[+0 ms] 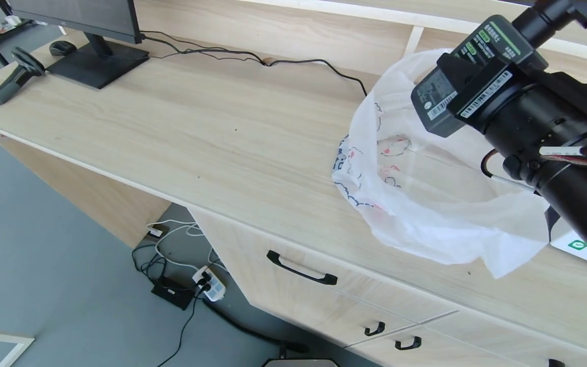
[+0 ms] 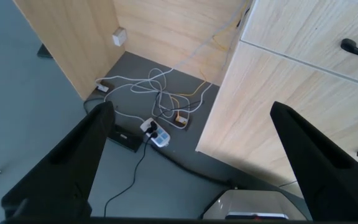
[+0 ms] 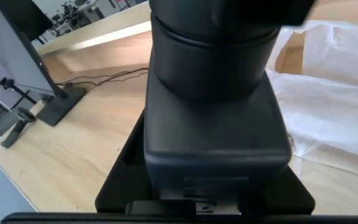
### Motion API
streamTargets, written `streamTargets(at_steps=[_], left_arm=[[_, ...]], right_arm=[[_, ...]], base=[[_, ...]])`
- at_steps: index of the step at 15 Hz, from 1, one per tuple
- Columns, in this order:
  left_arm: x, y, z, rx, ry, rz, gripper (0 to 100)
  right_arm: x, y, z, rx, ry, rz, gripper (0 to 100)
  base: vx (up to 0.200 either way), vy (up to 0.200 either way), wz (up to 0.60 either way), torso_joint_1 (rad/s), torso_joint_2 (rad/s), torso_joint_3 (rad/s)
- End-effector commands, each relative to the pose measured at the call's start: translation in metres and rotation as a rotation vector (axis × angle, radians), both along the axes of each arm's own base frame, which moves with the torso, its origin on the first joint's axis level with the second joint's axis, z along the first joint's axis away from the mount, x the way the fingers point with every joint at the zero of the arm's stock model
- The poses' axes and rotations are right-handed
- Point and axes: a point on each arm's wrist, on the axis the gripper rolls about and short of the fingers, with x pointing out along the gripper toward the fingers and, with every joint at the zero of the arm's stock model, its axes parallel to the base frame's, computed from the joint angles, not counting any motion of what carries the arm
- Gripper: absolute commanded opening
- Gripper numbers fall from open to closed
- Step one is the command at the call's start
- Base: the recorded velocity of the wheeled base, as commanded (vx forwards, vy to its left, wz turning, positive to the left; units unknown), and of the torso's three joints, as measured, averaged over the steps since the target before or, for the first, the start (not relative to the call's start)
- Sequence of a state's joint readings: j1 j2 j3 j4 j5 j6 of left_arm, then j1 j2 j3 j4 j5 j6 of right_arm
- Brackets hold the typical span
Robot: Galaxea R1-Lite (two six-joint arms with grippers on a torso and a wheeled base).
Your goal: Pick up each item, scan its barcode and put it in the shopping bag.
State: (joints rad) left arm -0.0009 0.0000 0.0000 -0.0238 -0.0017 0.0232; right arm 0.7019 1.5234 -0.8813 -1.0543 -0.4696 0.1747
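Observation:
A white plastic shopping bag (image 1: 426,193) lies open on the right part of the wooden counter (image 1: 196,127); the right wrist view shows the bag (image 3: 334,93) too. My right arm (image 1: 543,132) reaches over the bag, with a dark grey block bearing barcode stickers (image 1: 469,84) above the bag's mouth. A black bulky body (image 3: 213,124) blocks the right wrist view, so the hold there is hidden. A handheld barcode scanner (image 1: 13,76) rests at the counter's far left. My left gripper (image 2: 191,109) hangs open and empty below counter height, facing the floor.
A monitor on a black stand (image 1: 95,56) and a mouse (image 1: 62,47) sit at the back left, with a black cable (image 1: 273,62) running toward the bag. A white card (image 1: 586,250) lies by the arm. Drawers (image 1: 301,270) and floor cables with a power strip (image 2: 157,134) are below.

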Motion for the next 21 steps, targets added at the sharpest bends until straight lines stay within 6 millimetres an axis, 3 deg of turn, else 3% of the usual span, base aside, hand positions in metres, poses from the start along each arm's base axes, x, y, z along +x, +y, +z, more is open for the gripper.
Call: streamTargets(at_steps=[1,3,6,9,20,21], left_arm=[[0.0,0.0,0.0,0.0,0.001,-0.001,100],[0.0,0.0,0.0,0.0,-0.001,-0.001,100],[0.0,0.0,0.0,0.0,-0.001,-0.001,100],[0.0,0.0,0.0,0.0,0.001,-0.001,100],[0.0,0.0,0.0,0.0,0.001,-0.001,100],[0.0,0.0,0.0,0.0,0.001,-0.001,100]], right_arm=[[0.018,-0.012,-0.017,-0.054,0.062,-0.003,0],[0.022,-0.013,-0.019,0.009,0.101,0.102,0],[0.052,-0.04,-0.027,-0.004,0.161,0.06,0],[0.075,-0.039,-0.03,0.002,0.18,0.048,0],[0.075,-0.043,-0.066,-0.022,0.307,0.008,0],[0.073,-0.044,-0.072,-0.046,0.321,0.005,100]], base=[[0.0,0.0,0.0,0.0,0.0,0.0],[0.0,0.0,0.0,0.0,0.0,0.0],[0.0,0.0,0.0,0.0,0.0,0.0],[0.0,0.0,0.0,0.0,0.0,0.0],[0.0,0.0,0.0,0.0,0.0,0.0],[0.0,0.0,0.0,0.0,0.0,0.0]])
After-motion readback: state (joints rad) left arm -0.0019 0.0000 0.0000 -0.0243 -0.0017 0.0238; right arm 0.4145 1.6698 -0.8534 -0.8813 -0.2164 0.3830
